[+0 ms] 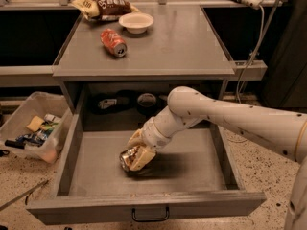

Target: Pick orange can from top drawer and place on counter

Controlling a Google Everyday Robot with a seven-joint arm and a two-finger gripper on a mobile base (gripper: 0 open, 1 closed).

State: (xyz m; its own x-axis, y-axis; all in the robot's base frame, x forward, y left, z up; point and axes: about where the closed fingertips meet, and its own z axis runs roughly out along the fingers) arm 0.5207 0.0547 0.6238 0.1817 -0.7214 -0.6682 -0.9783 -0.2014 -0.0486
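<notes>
Front edge: the top drawer stood pulled fully out of the grey cabinet, its dark wire handle at the centre of the front panel. The drawer floor was flat and grey with low side walls.

Centre of the drawer: the orange can, shiny, lay left of the floor's middle. The gripper was down inside the drawer at the can. Its cream fingers were drawn in narrow against the can, one above and one over its right side. Whether the can rested on the floor or hung just above it could not be told; a dark shadow lay beneath it. The white arm entered from the right and sloped down to the left into the drawer.

Left, on the speckled floor: a clear plastic bin with mixed small items stood beside the cabinet.

Rear of the drawer recess: two dark objects sat in shadow under the counter.

Above: the counter carried a red can lying on its side. Behind it stood a white bowl, and a snack bag lay at the far left corner.
</notes>
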